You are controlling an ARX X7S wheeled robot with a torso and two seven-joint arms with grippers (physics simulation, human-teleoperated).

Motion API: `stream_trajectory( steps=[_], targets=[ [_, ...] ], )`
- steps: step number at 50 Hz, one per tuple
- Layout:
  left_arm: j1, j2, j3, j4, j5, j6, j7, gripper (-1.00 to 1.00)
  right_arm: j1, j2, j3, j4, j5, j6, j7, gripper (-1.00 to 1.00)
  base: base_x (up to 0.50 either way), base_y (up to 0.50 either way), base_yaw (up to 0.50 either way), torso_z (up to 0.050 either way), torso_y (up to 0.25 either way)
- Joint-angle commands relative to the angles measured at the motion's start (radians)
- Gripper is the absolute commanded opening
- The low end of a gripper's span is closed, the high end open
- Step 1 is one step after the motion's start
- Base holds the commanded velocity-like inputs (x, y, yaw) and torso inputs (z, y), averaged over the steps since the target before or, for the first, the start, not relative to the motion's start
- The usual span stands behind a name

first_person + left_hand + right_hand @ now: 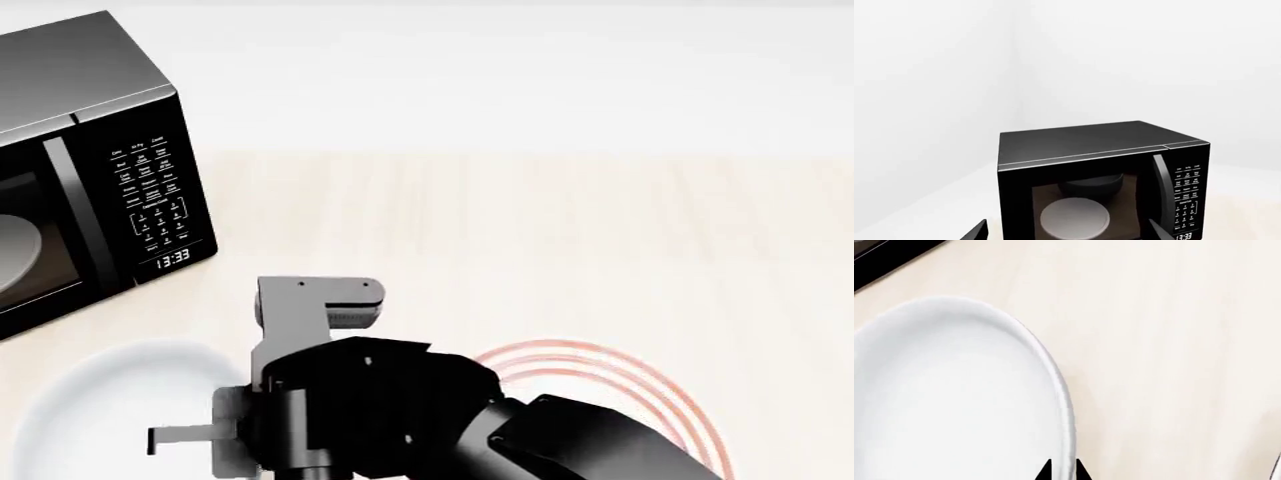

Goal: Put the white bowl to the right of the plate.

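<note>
The white bowl point(100, 405) sits on the wooden table at the lower left of the head view, in front of the microwave. It fills the left of the right wrist view point(954, 390). The plate point(667, 395) with thin red rings lies to the bowl's right, half hidden under my right arm. My right gripper point(1062, 471) has its two dark fingertips close together on either side of the bowl's right rim, shut on it. My left gripper point(1067, 235) is open and empty, its fingertips wide apart, facing the microwave.
A black microwave point(80, 150) stands at the far left with its clock lit. Through its door, in the left wrist view, a dim grey dish point(1075, 218) shows. My right arm point(400, 410) crosses the lower middle. Light wooden tabletop point(561, 230) stretches behind the plate.
</note>
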State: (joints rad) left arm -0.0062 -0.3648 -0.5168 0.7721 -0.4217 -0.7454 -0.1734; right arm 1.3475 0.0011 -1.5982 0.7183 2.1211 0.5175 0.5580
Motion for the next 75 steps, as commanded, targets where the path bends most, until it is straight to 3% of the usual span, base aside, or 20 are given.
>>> stream_trajectory(
  steps=[1,14,35,46,54,59,75],
  targets=[
    [0.004,-0.003,-0.006,0.009,-0.009,-0.003,-0.002,1.00,-0.001,-0.001,0.001,-0.003,-0.004,-0.005,0.016,-1.00,0.00,0.00,0.00,0.000,0.000],
    [0.012,-0.002,-0.010,0.017,-0.016,0.003,-0.004,1.00,0.037,-0.001,0.002,-0.027,0.008,-0.022,0.021,-1.00,0.00,0.00,0.00,0.000,0.000],
    [0.010,-0.007,0.011,0.007,-0.008,0.008,-0.015,1.00,0.270,0.008,0.003,-0.073,0.131,-0.013,0.190,-1.00,0.00,0.00,0.00,0.000,0.000],
    [0.010,-0.009,0.007,0.002,-0.011,0.011,-0.017,1.00,0.344,0.149,0.031,-0.224,0.113,-0.029,0.262,-1.00,0.00,0.00,0.00,0.000,0.000],
    [0.007,-0.010,0.028,-0.007,0.001,0.017,-0.025,1.00,0.433,0.320,0.064,-0.395,0.117,-0.003,0.322,-1.00,0.00,0.00,0.00,0.000,0.000],
    [-0.004,-0.012,0.091,-0.026,0.038,0.024,-0.038,1.00,0.498,0.408,0.104,-0.386,0.186,0.023,0.356,-1.00,0.00,0.00,0.00,0.000,0.002],
    [-0.011,-0.019,0.111,-0.035,0.044,0.022,-0.045,1.00,0.549,0.554,0.111,-0.346,0.200,0.061,0.383,-1.00,0.00,0.00,0.00,0.000,0.000]
  ],
)
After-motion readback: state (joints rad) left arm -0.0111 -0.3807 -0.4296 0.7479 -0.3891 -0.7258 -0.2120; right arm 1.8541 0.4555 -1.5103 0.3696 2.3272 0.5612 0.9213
